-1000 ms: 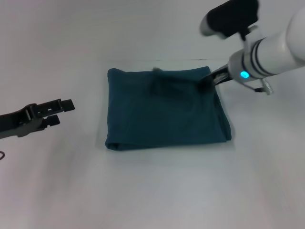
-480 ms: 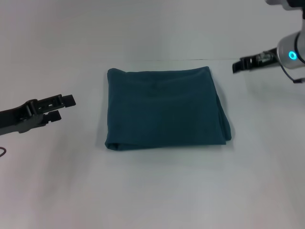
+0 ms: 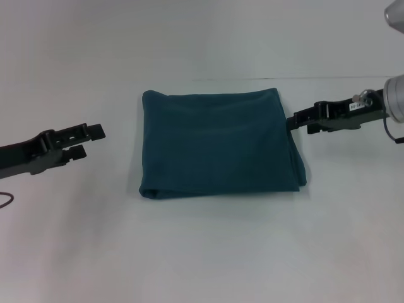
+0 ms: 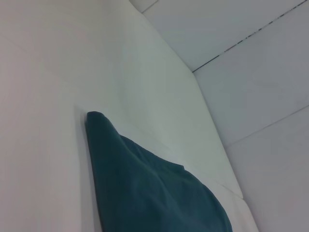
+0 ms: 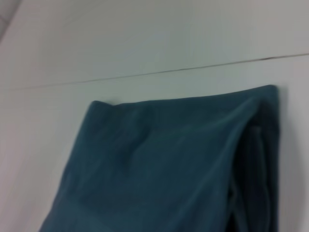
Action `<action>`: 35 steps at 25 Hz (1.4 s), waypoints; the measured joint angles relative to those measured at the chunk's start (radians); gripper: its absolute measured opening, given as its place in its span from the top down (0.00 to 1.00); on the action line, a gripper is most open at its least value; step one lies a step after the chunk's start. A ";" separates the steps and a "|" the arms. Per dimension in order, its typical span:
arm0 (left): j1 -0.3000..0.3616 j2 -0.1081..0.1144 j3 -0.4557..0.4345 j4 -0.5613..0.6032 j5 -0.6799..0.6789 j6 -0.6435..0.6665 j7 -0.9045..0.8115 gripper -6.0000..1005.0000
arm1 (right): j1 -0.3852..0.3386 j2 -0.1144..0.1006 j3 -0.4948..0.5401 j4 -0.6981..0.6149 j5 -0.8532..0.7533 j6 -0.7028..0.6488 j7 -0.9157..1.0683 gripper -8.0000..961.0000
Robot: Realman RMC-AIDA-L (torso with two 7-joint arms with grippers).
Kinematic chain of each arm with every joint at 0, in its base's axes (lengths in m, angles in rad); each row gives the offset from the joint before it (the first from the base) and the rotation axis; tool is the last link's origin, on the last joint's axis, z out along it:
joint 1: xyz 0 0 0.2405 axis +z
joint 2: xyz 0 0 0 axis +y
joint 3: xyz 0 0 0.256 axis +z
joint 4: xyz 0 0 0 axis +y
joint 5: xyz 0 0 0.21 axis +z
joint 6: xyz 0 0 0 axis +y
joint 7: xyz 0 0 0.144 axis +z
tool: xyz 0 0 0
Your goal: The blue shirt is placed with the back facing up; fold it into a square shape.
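— What lies nearest?
— Bare white surface (image 3: 208,252), wide and free along the near side. Beyond it the blue shirt (image 3: 218,142) lies flat at the centre, folded into a rough square; its near edge is slightly rounded, its right edge shows stacked layers.

— And the arms?
— The left gripper (image 3: 90,139) hangs left of the shirt, well apart from it, jaws wide open and holding nothing. The right gripper (image 3: 295,121) sits just beside the shirt's right edge toward the far corner; whether it touches, or how its jaws stand, I cannot tell.

— Farther off?
— Open surface past the straight far edge, crossed by a thin seam.
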 joint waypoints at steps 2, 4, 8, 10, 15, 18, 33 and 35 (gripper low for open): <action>-0.005 0.000 0.004 -0.004 0.000 -0.005 0.001 0.11 | -0.001 0.003 -0.002 0.018 0.014 0.025 -0.015 0.44; -0.010 -0.001 0.005 -0.005 0.000 -0.009 0.001 0.11 | 0.002 0.012 -0.005 0.034 0.015 0.062 -0.018 0.37; -0.014 -0.003 0.006 -0.005 0.000 -0.014 0.001 0.11 | 0.006 0.041 -0.005 0.050 0.019 0.143 -0.025 0.22; -0.013 -0.003 0.006 -0.005 0.000 -0.017 0.001 0.12 | 0.013 0.051 -0.005 0.061 0.019 0.170 -0.029 0.16; -0.012 -0.003 0.006 -0.013 0.000 -0.032 0.004 0.12 | 0.036 0.066 -0.015 0.117 0.017 0.227 -0.033 0.07; -0.014 -0.002 0.006 -0.027 0.000 -0.037 0.010 0.12 | 0.039 0.075 -0.018 0.128 0.016 0.245 -0.034 0.08; -0.022 -0.001 0.006 -0.031 0.000 -0.044 0.013 0.12 | 0.040 0.101 -0.037 0.160 0.018 0.311 -0.024 0.13; -0.023 -0.001 0.006 -0.031 0.000 -0.044 0.013 0.12 | 0.040 0.103 -0.038 0.156 0.019 0.309 -0.024 0.16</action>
